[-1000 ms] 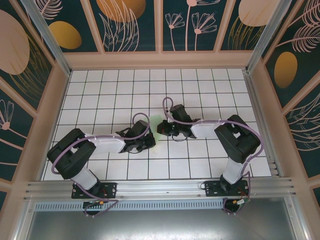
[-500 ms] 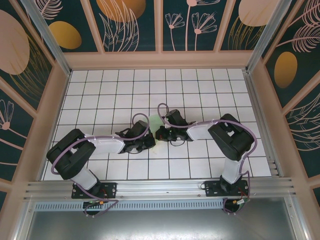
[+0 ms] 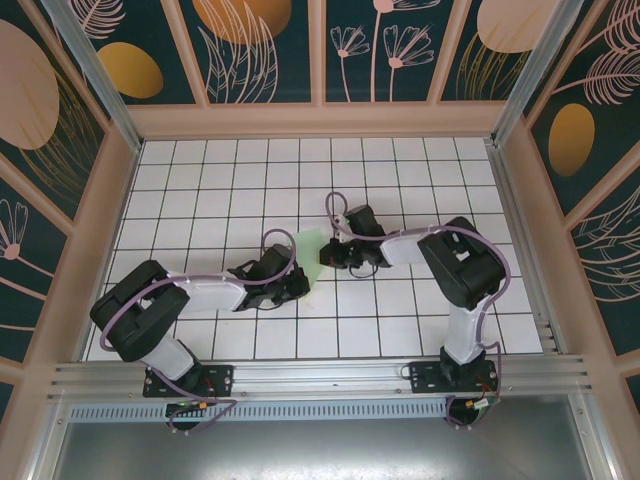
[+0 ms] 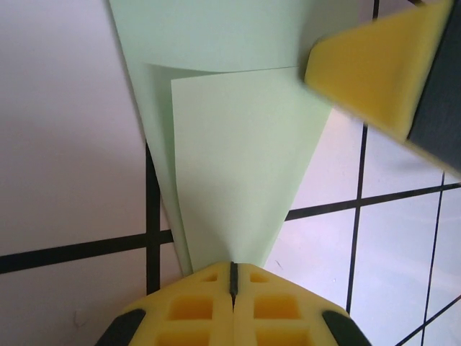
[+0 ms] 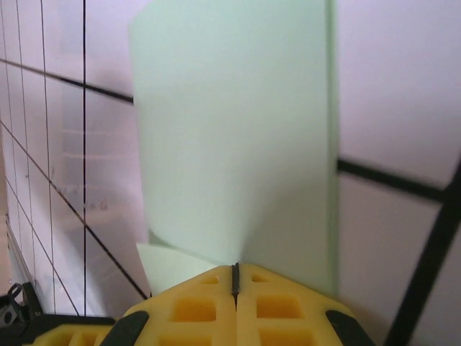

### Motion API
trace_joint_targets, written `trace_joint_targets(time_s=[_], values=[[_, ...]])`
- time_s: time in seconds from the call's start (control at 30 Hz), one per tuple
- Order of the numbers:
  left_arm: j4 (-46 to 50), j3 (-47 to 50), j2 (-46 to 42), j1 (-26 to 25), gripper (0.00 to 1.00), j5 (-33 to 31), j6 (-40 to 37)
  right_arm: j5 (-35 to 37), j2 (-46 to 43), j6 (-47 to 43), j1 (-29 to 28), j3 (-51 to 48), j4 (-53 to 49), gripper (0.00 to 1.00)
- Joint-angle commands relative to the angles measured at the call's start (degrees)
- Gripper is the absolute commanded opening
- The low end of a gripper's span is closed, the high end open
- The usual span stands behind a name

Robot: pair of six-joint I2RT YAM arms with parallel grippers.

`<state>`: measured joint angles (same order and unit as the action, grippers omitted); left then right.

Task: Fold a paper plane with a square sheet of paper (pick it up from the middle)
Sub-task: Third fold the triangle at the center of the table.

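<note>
So the paper point(image 3: 309, 262) is sitting pretty much dead centre on the worktop point(image 3: 230, 180), maybe a touch toward the near edge. It's already folded into a long, narrow wedge. The long axis runs far-to-near across the worktop, wide end toward the far edge and skinny end toward the near edge.

The left wrist cam shows the taper nicely. The paper point(image 4: 238, 158) lies flat in a couple of layers and narrows right down to the left hand point(image 4: 233, 268). That hand is closed tight, pads together with just a thin seam, and the tips are on the skinny end. Honestly can't tell if it's pinching the paper or just pressing it down. A yellow pad point(image 4: 367, 72) of the right hand pokes in at the wide end, touching the paper's edge.

On the right wrist cam, the right hand point(image 5: 235, 270) is closed too, and the paper point(image 5: 238, 130) runs straight into its seam, so it's gripping it. The sheet there looks lifted and a bit curled on one side.

From above, the left hand point(image 3: 293, 287) is just left of the worktop's centre and the right hand point(image 3: 328, 256) just right of it. The left arm point(image 3: 200, 293) is elbow-out to the left side of the worktop, forearm low. The right arm point(image 3: 465, 270) mirrors it.
</note>
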<state>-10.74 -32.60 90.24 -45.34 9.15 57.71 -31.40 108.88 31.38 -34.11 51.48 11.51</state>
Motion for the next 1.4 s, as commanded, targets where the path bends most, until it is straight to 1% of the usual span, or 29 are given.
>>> trace_joint_targets(time_s=[0.0,0.1,0.17,0.27,0.37,0.43,0.5,0.6,0.67,0.77,0.87,0.93,1.03,1.1,1.2,1.27,1.37], values=[[13.03,3.09,0.84,-0.25,0.0,1.08,-0.78,10.55,2.09,-5.02,5.34,2.32,-3.41,0.0],[13.23,2.18,0.56,-0.26,0.0,0.32,-2.27,11.75,-0.95,-4.73,5.54,2.38,-4.82,0.0],[14.21,0.75,0.57,-0.23,0.0,-1.04,-4.63,10.98,-3.91,-3.45,5.36,1.02,-4.07,0.0],[17.09,-2.1,0.79,-0.27,0.0,-4.31,-10.96,10.15,-7.94,-1.08,4.44,-1.45,-3.01,0.0],[18.59,-4.35,1.09,-0.27,0.0,-4.22,-19.1,9.16,-10.13,1.03,2.14,-2.92,-2.33,0.0],[19.68,-4.85,0.63,-0.27,0.0,-4.2,-24.02,8.14,-10.12,2.73,-0.64,-3.06,-1.41,0.0],[19.8,-4.32,-0.57,-0.23,0.0,-4.57,-26.95,8.11,-9.34,4.19,-2.99,-2.97,-0.51,0.0],[18.29,-3.01,-3.01,-0.24,0.0,-4.75,-29.03,7.18,-6.94,6.89,-5.44,-2.89,1.88,0.0],[17.33,-2.37,-4.64,-0.26,0.0,-4.86,-29.0,6.96,-5.33,7.92,-6.52,-2.8,2.79,0.0],[15.06,-1.42,-6.53,-0.27,0.0,-5.29,-27.37,7.04,-3.66,9.03,-7.16,-3.03,3.17,0.0],[13.14,-1.59,-7.42,-0.27,0.0,-4.93,-23.71,7.4,-3.2,10.45,-7.28,-4.87,4.23,0.0],[11.43,-1.45,-8.15,-0.27,0.0,-5.05,-19.96,7.39,-3.34,11.63,-7.29,-6.32,5.07,0.0],[5.76,0.36,-9.74,-0.23,0.0,-4.28,-11.54,7.83,-4.32,13.05,-7.34,-8.24,5.71,0.0],[-0.95,3.2,-11.05,-0.23,0.0,-3.63,-4.91,8.18,-5.33,13.51,-7.42,-9.02,6.11,0.0],[-8.64,6.59,-12.26,-0.36,0.0,-3.51,1.99,8.32,-6.43,13.44,-7.38,-8.54,5.53,0.0],[-11.91,7.95,-12.41,-0.35,0.0,-4.05,5.05,7.87,-7.45,13.43,-7.42,-8.16,5.52,0.0],[-13.28,8.41,-11.59,-0.4,0.0,-3.21,7.22,7.33,-9.61,13.21,-7.46,-8.71,6.59,0.0]])
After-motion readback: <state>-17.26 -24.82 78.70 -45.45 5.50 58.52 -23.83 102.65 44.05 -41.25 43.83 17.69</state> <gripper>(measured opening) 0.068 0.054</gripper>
